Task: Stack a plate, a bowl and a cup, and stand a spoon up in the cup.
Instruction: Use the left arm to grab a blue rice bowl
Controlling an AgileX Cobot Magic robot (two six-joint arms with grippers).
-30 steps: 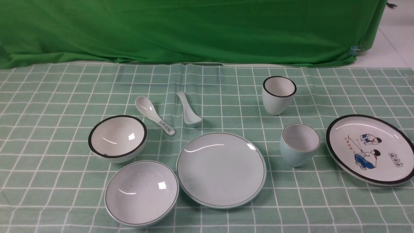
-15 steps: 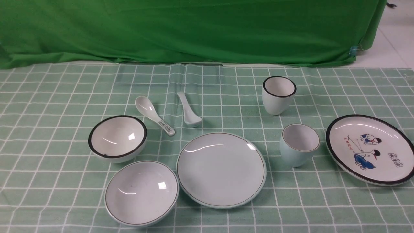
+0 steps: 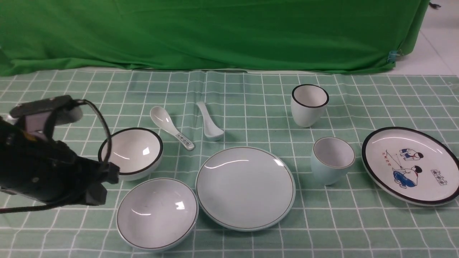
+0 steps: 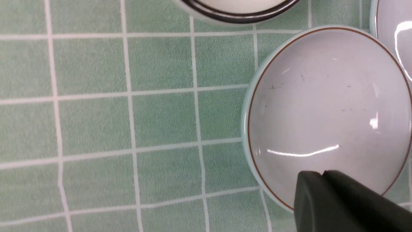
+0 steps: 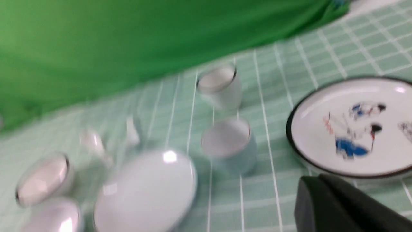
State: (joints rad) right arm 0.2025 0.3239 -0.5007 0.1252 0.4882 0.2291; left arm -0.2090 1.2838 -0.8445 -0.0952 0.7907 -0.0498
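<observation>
The pale plate [image 3: 245, 188] lies at the front middle of the checked cloth. Touching its left side is the shallow pale bowl [image 3: 157, 213], and to its right stands the pale blue cup [image 3: 331, 159]. Behind the plate lies the plain spoon [image 3: 209, 122]. My left gripper [image 3: 107, 179] hangs just left of the bowl. In the left wrist view its fingertips [image 4: 309, 175] are pressed together over the bowl [image 4: 325, 106] near its rim, holding nothing. My right gripper [image 5: 317, 178] is out of the front view; its blurred wrist view shows it shut and empty, short of the cartoon plate.
A black-rimmed white bowl [image 3: 131, 152] sits behind the pale bowl, close to my left arm. A spoon with a patterned handle [image 3: 170, 127] lies beside the plain one. A black-rimmed white cup [image 3: 309, 104] and a cartoon plate [image 3: 408, 165] stand on the right.
My left arm has come into the front view from the left and now hangs beside the two bowls. None of the tableware has moved.
</observation>
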